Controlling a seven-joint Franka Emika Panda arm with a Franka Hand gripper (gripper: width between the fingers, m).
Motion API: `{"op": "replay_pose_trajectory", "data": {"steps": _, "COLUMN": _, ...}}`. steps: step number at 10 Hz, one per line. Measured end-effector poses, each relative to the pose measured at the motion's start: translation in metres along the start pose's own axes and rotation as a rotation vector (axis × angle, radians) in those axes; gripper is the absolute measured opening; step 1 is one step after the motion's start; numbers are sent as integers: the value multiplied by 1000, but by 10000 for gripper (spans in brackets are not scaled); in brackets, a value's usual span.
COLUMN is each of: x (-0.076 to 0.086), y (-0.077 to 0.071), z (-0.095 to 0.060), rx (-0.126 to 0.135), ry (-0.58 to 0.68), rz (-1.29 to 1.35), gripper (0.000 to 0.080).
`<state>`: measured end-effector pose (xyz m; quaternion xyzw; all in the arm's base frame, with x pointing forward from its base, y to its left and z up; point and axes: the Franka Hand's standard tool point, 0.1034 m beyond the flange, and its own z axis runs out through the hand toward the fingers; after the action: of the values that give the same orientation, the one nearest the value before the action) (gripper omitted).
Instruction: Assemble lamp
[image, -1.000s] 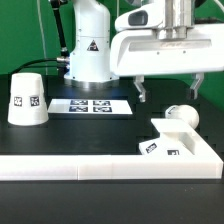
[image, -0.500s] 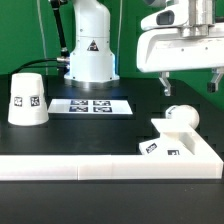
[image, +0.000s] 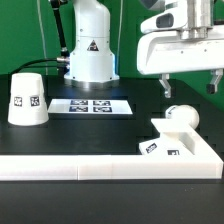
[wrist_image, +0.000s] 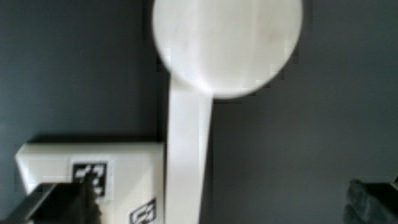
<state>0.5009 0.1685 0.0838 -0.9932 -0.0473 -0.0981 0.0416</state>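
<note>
The white lamp base (image: 190, 146) lies at the exterior view's right, with tags on its front edge. The round bulb (image: 183, 117) lies on the table by it. The cone shade (image: 27, 98) stands apart at the exterior view's left. My gripper (image: 189, 86) hangs open and empty, higher than the bulb but still short of it, not touching it. In the wrist view the bulb (wrist_image: 228, 45) is a white round shape well beyond my gripper (wrist_image: 214, 205). A tagged part of the base (wrist_image: 89, 170) lies near one dark fingertip (wrist_image: 54, 205).
The marker board (image: 92, 105) lies flat in front of the white robot pedestal (image: 90, 45). A long white rail (image: 60, 169) runs along the table's front edge.
My gripper has moved toward the exterior view's right and now hangs near the bulb, not yet over it. In the last half second it has hardly moved. The lamp parts have not moved.
</note>
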Motion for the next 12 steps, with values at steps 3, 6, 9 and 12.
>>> {"op": "replay_pose_trajectory", "data": {"steps": 3, "x": -13, "y": 2, "z": 15, "rx": -2, "ry": -5, "rz": -44, "gripper": 699}}
{"op": "replay_pose_trajectory", "data": {"steps": 6, "x": -21, "y": 5, "z": 17, "rx": -17, "ry": -105, "rz": -52, "gripper": 699}}
{"op": "replay_pose_trajectory", "data": {"steps": 9, "x": -18, "y": 16, "z": 16, "rx": -39, "ry": -293, "rz": -54, "gripper": 699}}
{"op": "replay_pose_trajectory", "data": {"steps": 12, "x": -24, "y": 20, "z": 17, "rx": -62, "ry": -489, "rz": -36, "gripper": 699}}
